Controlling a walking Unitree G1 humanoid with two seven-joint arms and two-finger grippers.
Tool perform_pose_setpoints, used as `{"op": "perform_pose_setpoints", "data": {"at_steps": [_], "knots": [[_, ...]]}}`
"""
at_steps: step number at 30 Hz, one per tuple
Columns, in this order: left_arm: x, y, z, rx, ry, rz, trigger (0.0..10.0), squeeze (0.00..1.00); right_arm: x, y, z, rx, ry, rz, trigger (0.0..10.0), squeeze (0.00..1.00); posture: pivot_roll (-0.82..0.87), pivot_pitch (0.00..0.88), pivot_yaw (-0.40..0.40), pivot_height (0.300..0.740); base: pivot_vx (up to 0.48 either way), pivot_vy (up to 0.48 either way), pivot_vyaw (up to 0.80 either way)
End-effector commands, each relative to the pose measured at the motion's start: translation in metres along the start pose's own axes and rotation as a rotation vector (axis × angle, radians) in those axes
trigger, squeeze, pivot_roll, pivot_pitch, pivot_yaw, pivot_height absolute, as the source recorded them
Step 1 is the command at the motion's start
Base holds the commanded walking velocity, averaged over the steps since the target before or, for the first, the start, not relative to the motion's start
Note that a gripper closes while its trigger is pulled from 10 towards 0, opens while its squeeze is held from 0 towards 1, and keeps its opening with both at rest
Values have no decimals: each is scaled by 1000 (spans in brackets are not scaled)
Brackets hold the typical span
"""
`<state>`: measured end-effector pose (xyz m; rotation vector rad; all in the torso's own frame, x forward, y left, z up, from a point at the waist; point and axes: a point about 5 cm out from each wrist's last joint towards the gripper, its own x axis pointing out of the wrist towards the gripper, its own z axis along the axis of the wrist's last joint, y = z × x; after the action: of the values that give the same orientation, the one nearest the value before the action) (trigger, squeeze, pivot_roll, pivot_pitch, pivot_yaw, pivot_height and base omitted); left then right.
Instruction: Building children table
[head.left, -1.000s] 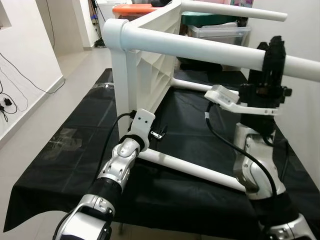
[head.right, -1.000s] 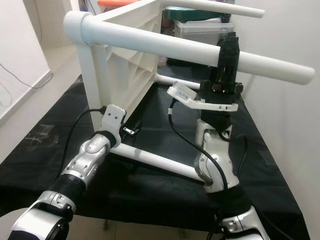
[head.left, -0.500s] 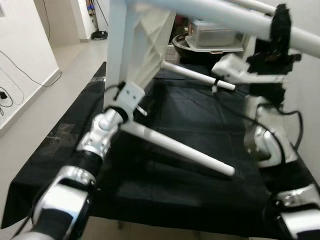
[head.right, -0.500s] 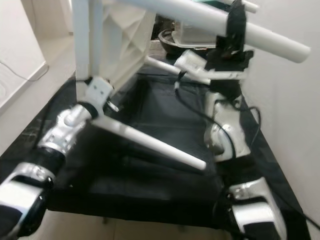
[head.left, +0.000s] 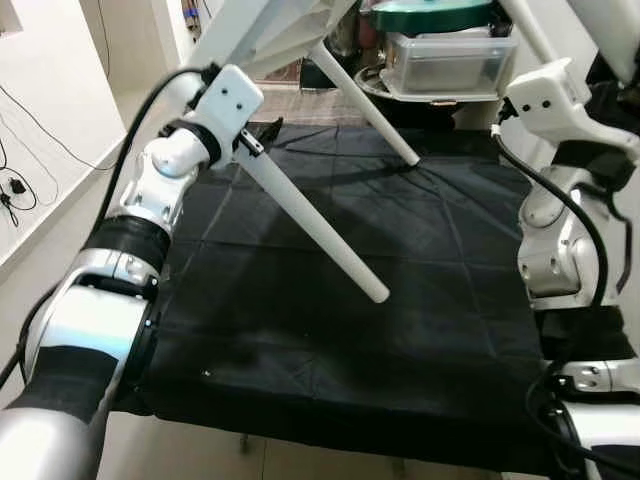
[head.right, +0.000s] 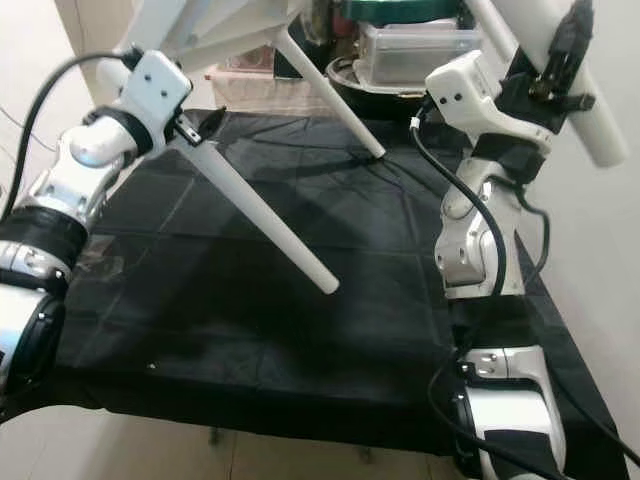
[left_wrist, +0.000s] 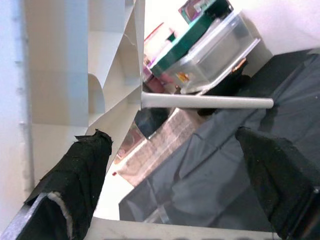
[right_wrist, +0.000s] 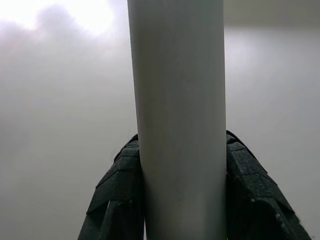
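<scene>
Two claws have the white children table (head.left: 262, 28) hoisted way higher than a second ago. Back then it sat on its side on the black-covered surface (head.left: 340, 330) with a lower leg lying along the cloth; now the ribbed top panel is tipped up near the upper edge of the head views and that leg is off the cloth.

Going by size: the black surface spreads out below, with clear storage bins (head.left: 452, 62) under a green lid at its far end. The table hangs above it, legs pointing toward the robot and downward. The near leg (head.left: 312, 226) slants from upper left to lower right, its free end in the air over the middle of the cloth. A far leg (head.left: 368, 107) runs the same way, its tip down near the cloth by the bins. A thick leg (head.right: 560, 80) slopes down at the robot's right.

The right claw (head.right: 566, 52) is pinched around that thick leg; in its wrist view both black fingers (right_wrist: 112, 200) press the white tube. The left claw (head.left: 248, 138) sits where the near leg meets the panel, fingers (left_wrist: 80, 170) spread apart in its wrist view.
</scene>
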<state>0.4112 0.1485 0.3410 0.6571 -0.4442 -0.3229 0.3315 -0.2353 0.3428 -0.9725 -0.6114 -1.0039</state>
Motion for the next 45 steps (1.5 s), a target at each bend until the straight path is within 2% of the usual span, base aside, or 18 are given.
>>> {"op": "perform_pose_setpoints", "data": {"at_steps": [1, 10, 13, 15, 16, 17, 18, 21, 23, 26, 31, 32, 33, 34, 36, 42, 43, 45], "knots": [[-13, 40, -9, 24, 72, 135, 10000, 0, 0, -10, -46, 22, 265, -44, 0, 0, 199, 0, 12, 740, 0, 0, 0], [8, 39, 30, 65, -22, 122, 10000, 0, -38, 11, -76, 109, 517, 77, 0, 0, 204, 0, 13, 740, 0, 0, 0], [22, 23, 50, 72, -84, 60, 10000, 0, -73, 26, -89, 183, 698, 161, 0, 0, 201, 0, 19, 740, 0, 0, 0], [23, 19, 53, 70, -93, 46, 10000, 0, -79, 28, -90, 198, 730, 177, 0, 0, 201, 0, 19, 740, 0, 0, 0], [26, 9, 54, 73, -106, 10, 10000, 0, -91, 34, -91, 233, 795, 209, 0, 0, 197, 0, 20, 740, 0, 0, 0], [30, -15, 56, 94, -148, -88, 10000, 0, -113, 42, -89, 279, 888, 264, 0, 0, 197, 0, 20, 740, 0, 0, 0], [30, -21, 57, 100, -159, -112, 10000, 0, -118, 44, -89, 291, 910, 275, 0, 0, 197, 0, 20, 740, 0, 0, 0], [31, -23, 57, 103, -163, -121, 10000, 0, -119, 44, -89, 295, 915, 278, 0, 0, 197, 0, 20, 740, 0, 0, 0], [31, -53, 53, 75, -193, -212, 10000, 0, -128, 49, -83, 316, 921, 312, 0, 0, 187, 0, 24, 740, 0, 0, 0], [29, -81, 47, 7, -213, -283, 10000, 0, -138, 55, -78, 366, 964, 363, 0, 0, 183, 0, 24, 740, 0, 0, 0], [21, -105, 36, -55, -220, -333, 10000, 0, -148, 62, -73, 431, 1010, 416, 0, 0, 181, 0, 25, 740, 0, 0, 0], [12, -123, 23, -111, -210, -361, 10000, 0, -156, 67, -70, 487, 1056, 458, 549, 0, 183, 0, 20, 740, 0, 0, 0], [12, -123, 23, -111, -210, -361, 10000, 0, -156, 67, -70, 487, 1056, 458, 549, 0, 183, 0, 20, 740, 0, 0, 0], [5, -135, 14, -146, -195, -378, 10000, 0, -161, 71, -68, 544, 1091, 484, 10000, 0, 183, 0, 19, 740, 0, 0, 0], [-7, -150, 2, -178, -188, -408, 10000, 0, -165, 75, -65, 613, 1124, 519, 10000, 0, 181, 0, 20, 740, 0, 0, 0], [-29, -168, -16, -234, -150, -415, 10000, 0, -168, 77, -59, 650, 1100, 582, 10000, 0, 184, 0, 14, 740, 0, 0, 0], [-41, -175, -24, -260, -125, -406, 10000, 0, -167, 78, -55, 678, 1069, 610, 10000, 1000, 184, 0, 13, 740, 0, 0, 0], [-54, -182, -30, -296, -96, -391, 10000, 0, -167, 77, -52, 695, 1034, 630, 10000, 1000, 184, 0, 13, 740, 0, 0, 0]]}}
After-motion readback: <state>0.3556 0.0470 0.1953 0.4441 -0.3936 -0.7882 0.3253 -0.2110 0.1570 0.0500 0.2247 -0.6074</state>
